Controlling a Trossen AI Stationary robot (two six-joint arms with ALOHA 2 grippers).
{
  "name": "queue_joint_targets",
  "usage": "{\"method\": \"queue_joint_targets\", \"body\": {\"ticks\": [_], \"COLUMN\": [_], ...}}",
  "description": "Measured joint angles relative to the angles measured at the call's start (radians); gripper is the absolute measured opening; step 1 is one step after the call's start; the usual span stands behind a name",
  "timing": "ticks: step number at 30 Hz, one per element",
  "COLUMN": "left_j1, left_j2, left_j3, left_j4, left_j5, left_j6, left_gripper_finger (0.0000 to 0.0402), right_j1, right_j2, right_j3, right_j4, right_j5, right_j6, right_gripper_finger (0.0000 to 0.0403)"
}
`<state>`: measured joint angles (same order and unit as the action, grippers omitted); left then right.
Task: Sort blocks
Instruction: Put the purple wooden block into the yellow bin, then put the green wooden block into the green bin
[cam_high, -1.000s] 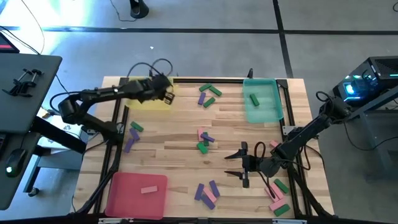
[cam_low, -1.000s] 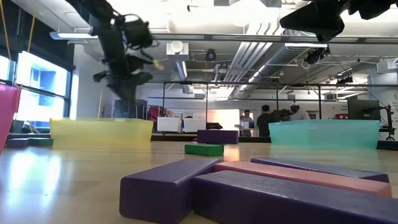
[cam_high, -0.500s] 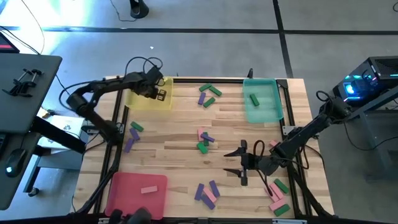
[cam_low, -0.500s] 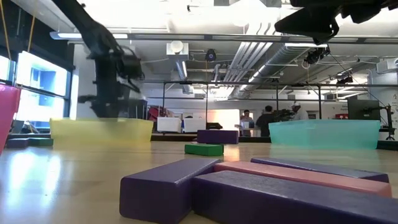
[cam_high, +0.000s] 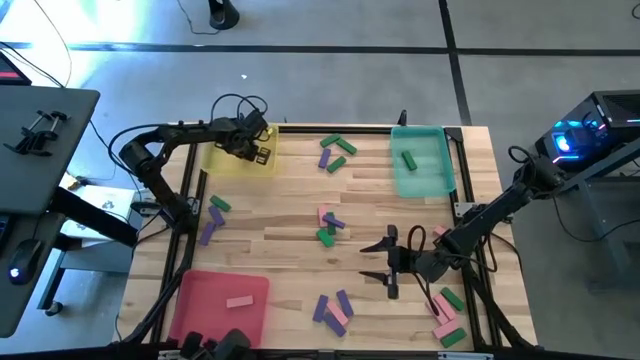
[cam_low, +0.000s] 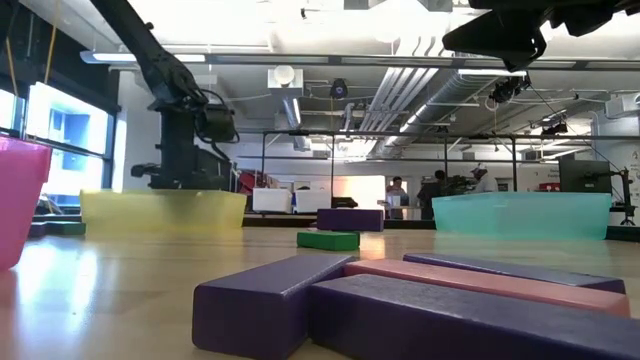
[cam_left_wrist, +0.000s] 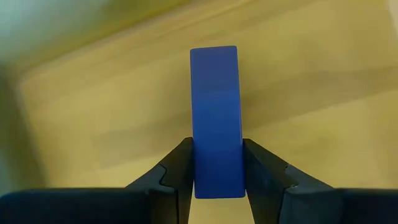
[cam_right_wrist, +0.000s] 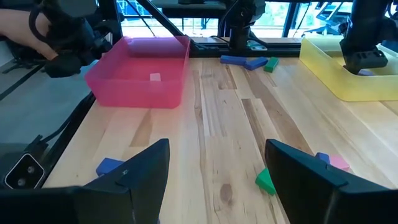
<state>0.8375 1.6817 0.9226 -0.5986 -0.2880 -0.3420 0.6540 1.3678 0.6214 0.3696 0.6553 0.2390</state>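
Blocks: one blue (cam_left_wrist: 216, 118) between left end effector (cam_left_wrist: 217, 171) fingers

Light: bright, even, from ceiling lamps (cam_low: 283, 77) and windows (cam_low: 70, 160) at the room's left.
Glare: pale blue wash on the floor (cam_high: 120, 60) in the high view; sheen on the table (cam_low: 120, 290) in the low view.
Blur: near blocks (cam_low: 400, 305) soft in the low view; tray (cam_left_wrist: 93, 106) behind the purple block (cam_left_wrist: 215, 118) smeared in the left wrist view.
Shadows: faint, short under the arms.
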Motion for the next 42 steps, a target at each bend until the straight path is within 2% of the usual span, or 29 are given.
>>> {"method": "queue_joint_targets", "body": {"ticks": [7,13,19,24,28,33,37,42], "left_j1": [0.001,-0.006,-0.061,-0.177,-0.315,-0.518,-0.687,-0.901], "left_j2": [-0.009,-0.093,-0.267,-0.411,-0.516,-0.615,-0.643,-0.630], "left_j3": [0.003,0.042,0.051,0.047,-0.032,-0.210,-0.340,-0.427], "left_j4": [-0.008,-0.064,-0.104,-0.082,0.068,0.382,0.638,0.903], "left_j5": [0.017,0.025,0.028,-0.002,-0.014,-0.013,-0.013,-0.034], "left_j6": [0.033,0.032,0.041,0.062,0.091,0.093,0.093,0.153], "left_gripper_finger": [0.0176,0.0229,0.0235,0.0230,0.0230,0.0229,0.0229,0.0229], "right_j1": [0.000,0.000,0.000,0.000,0.000,0.000,-0.005,-0.058], "right_j2": [0.000,0.000,0.000,0.000,0.000,0.000,0.000,0.000], "right_j3": [0.000,0.000,0.000,0.000,0.000,0.000,0.000,0.000], "right_j4": [0.000,0.000,0.000,0.000,0.000,0.000,-0.008,-0.006], "right_j5": [0.000,0.000,0.000,0.000,0.000,0.000,-0.001,-0.021], "right_j6": [0.000,0.000,0.000,0.000,0.000,-0.001,-0.003,-0.003], "right_gripper_finger": [0.0251,0.0251,0.0251,0.0251,0.0251,0.0251,0.0251,0.0251]}}
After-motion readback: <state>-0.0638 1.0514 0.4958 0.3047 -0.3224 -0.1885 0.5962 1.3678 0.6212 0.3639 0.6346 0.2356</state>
